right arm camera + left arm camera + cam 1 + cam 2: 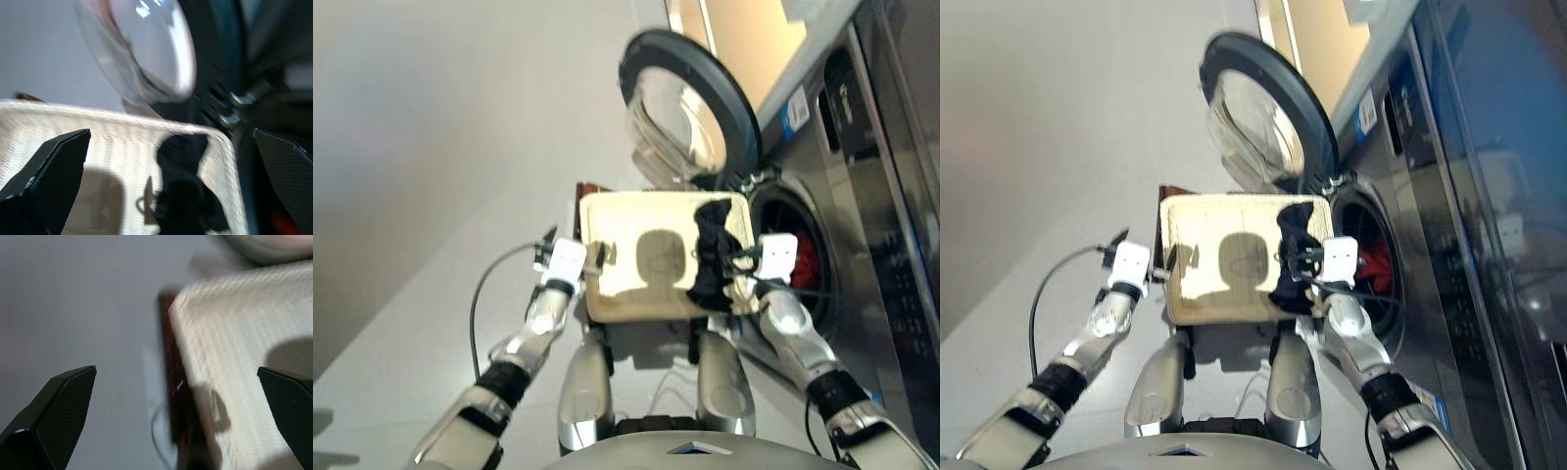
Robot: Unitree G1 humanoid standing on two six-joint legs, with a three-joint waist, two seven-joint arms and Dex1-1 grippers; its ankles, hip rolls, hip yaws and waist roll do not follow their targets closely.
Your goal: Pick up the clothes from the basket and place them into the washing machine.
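Note:
The cream-white woven basket (641,284) lies ahead of me, lit, with a shadow across its middle. A black garment (710,250) lies crumpled along its right side, next to the washing machine (822,176). The round glass door (690,108) is swung open above the basket. A coral red garment (806,258) shows inside the drum. My left gripper (598,257) is open at the basket's left rim, holding nothing. My right gripper (171,131) is open just above the black garment, apart from it.
A dark brown stand (172,382) shows under the basket's far left corner. A dark glossy appliance (913,196) fills the far right. Grey floor (431,196) spreads to the left. A black cable (484,294) loops off my left forearm.

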